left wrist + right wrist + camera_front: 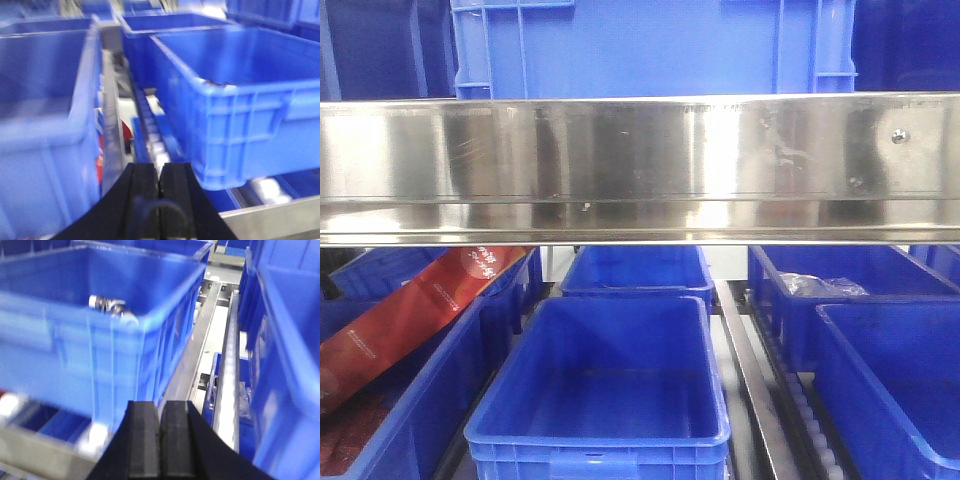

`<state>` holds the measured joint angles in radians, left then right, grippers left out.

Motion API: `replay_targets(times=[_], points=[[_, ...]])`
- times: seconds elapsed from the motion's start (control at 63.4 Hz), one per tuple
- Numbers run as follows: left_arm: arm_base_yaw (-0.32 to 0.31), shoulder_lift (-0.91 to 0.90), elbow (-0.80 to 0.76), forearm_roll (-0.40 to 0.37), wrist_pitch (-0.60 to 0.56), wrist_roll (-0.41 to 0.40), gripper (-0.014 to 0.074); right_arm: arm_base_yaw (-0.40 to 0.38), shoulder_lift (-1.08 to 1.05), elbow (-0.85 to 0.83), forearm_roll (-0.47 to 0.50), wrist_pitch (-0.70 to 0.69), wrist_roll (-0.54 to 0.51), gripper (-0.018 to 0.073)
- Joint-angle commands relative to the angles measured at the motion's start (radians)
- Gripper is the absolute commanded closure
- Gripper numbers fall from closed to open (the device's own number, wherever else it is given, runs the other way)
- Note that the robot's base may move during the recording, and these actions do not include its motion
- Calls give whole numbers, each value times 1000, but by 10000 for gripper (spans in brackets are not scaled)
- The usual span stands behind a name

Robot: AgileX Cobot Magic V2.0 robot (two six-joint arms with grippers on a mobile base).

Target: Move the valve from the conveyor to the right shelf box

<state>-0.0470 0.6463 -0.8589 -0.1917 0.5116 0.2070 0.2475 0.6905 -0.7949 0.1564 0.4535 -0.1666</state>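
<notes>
Now your right pincer (160,440) hovers with pads pressed together, empty. Up and left of it, the valve (111,306) lies inside the blue box (150,340). Your left pincer (159,200) is likewise closed, between two blue bins (240,115).

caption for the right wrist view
Shut right claw before a blue bin holding the valve.
</notes>
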Motion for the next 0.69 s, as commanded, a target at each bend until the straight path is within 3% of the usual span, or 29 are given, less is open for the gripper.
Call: replay_targets(times=[0.0,0.142,0.284,0.678], points=[[4,-100,174,-5,-153,-8,708,-5,-87,104,-7,-98,1,715],[4,-236,393,-10,-278,-8,708,-5,-207,272,-7,-173,1,715],[4,-309,540,-69,-421,-8,708,-5,-275,389,-7,-273,1,715],[4,-320,577,-71,-452,-8,708,-5,-279,427,-7,-342,1,715]])
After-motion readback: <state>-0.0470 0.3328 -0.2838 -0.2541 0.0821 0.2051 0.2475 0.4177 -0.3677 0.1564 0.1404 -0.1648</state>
